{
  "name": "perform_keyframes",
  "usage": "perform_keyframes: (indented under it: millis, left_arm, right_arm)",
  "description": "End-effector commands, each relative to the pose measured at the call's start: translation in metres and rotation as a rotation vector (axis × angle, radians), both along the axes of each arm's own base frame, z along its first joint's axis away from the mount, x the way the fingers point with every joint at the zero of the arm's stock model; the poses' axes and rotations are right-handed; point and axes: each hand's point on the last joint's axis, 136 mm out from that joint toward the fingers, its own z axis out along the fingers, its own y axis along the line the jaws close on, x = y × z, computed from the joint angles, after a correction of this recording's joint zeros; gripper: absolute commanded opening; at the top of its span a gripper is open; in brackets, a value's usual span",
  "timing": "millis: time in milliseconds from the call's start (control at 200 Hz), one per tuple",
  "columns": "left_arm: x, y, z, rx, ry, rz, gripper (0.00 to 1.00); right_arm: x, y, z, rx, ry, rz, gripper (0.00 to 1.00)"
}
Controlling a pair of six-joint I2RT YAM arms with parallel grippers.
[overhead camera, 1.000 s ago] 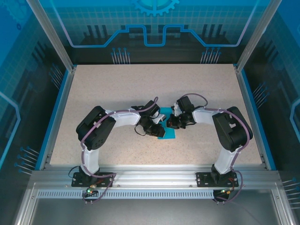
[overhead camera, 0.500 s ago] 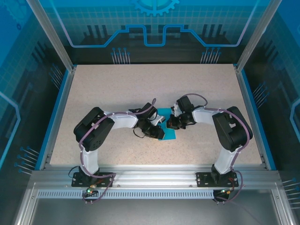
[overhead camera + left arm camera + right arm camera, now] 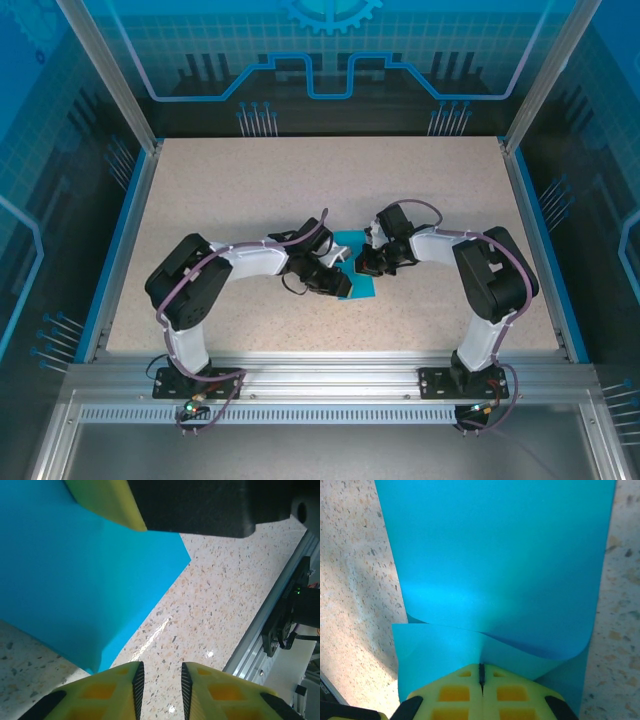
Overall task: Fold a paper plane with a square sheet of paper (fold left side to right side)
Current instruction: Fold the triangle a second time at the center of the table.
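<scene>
Presently, on the table:

1. Table [image 3: 250, 190]: speckled beige top, bordered left and right by blue edge strips [image 3: 122, 250], with an aluminium rail [image 3: 330, 375] along the near side. It carries one loose item, entry 2.
2. Square sheet of paper [image 3: 360, 288]: teal-blue, lying near the table's middle, between the two grippers and partly covered by them. In the right wrist view, the sheet [image 3: 495, 545] is doubled over: an upper layer curls across from the right edge over a lower layer, not pressed flat. In the left wrist view, the sheet [image 3: 75, 580] lies on the table top with one corner pointing toward the rail [image 3: 270, 620].
3. Left gripper [image 3: 340, 283]: low over the sheet's left edge. Its yellow fingers stand slightly apart [image 3: 160, 680] with only bare table between them. The paper's near edge runs just beside the left fingertip.
4. Right gripper [image 3: 366, 265]: on the sheet's right side. Its fingers are pressed together [image 3: 481, 672], and the folded-over layer gathers at their seam, apparently pinched there.
</scene>
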Motion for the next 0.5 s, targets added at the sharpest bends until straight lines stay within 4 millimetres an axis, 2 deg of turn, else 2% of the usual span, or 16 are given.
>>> perform_keyframes:
  millis: [0,210,495]
  left_arm:
    - [0.005,0.005,-0.003,0.029,0.028,0.036,0.29]
    - [0.007,-0.001,-0.016,0.026,0.063,0.027,0.29]
    - [-0.005,0.004,-0.029,0.045,0.114,0.013,0.29]
  right_arm:
    - [-0.012,-0.013,-0.023,-0.088,0.065,-0.004,0.00]
    - [-0.012,-0.013,-0.023,-0.084,0.064,-0.003,0.00]
    - [-0.010,-0.009,-0.017,-0.066,0.055,0.000,0.00]
